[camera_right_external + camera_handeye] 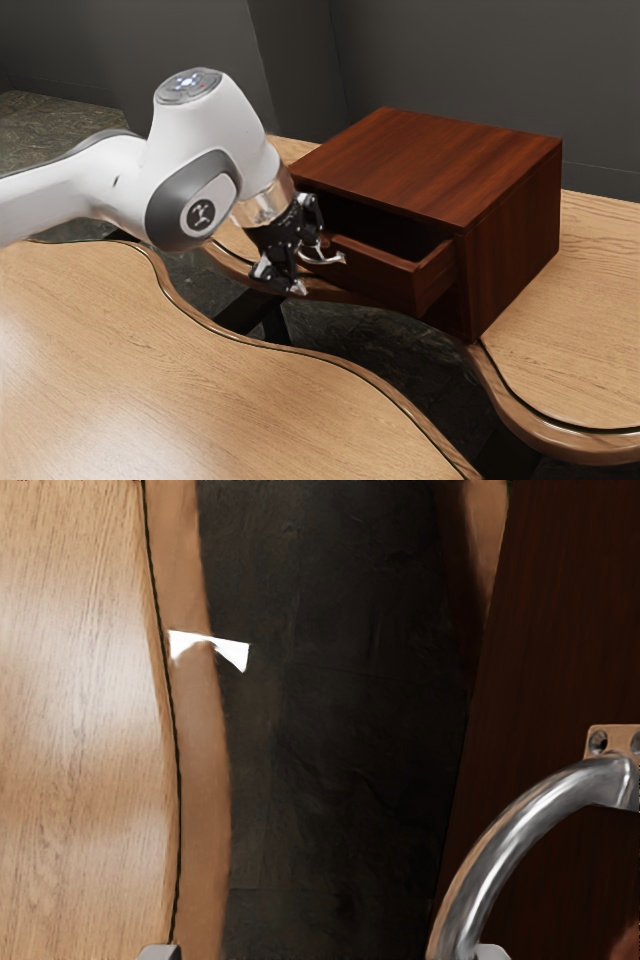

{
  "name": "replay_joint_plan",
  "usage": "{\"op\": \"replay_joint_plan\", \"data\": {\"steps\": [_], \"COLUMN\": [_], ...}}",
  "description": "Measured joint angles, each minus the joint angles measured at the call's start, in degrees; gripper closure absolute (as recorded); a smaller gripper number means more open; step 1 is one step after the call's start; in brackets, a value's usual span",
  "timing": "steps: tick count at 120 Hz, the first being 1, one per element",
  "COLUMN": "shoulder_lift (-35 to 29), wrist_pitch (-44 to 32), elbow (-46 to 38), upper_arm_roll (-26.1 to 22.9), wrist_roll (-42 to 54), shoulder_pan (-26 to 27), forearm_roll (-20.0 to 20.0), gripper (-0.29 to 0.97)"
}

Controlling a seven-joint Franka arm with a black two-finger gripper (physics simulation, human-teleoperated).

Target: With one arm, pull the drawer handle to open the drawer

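- The hand (285, 275) is seen spread wide at the drawer (385, 280) front, with the handle (500, 850) not clamped.
- The handle could be lost mid-pull if 1 finger slips off.

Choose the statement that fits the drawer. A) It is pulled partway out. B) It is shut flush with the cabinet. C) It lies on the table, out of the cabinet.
A: the drawer stands forward of the cabinet, with a dark gap showing above its front.
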State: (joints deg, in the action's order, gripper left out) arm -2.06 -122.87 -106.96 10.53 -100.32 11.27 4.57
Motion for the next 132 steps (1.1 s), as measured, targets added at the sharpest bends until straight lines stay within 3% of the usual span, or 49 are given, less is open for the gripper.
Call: {"op": "replay_joint_plan", "data": {"steps": [60, 132], "shoulder_lift": [-8.37, -10.65], "wrist_pitch": [0.09, 6.45], "elbow": [-9.13, -9.60], "upper_arm_roll": [-0.01, 0.09], "wrist_roll": [-2.20, -5.85], "shoulder_pan": [-0.09, 0.21], "forearm_roll": [0.09, 0.84], "gripper": [0.37, 0.37]}}
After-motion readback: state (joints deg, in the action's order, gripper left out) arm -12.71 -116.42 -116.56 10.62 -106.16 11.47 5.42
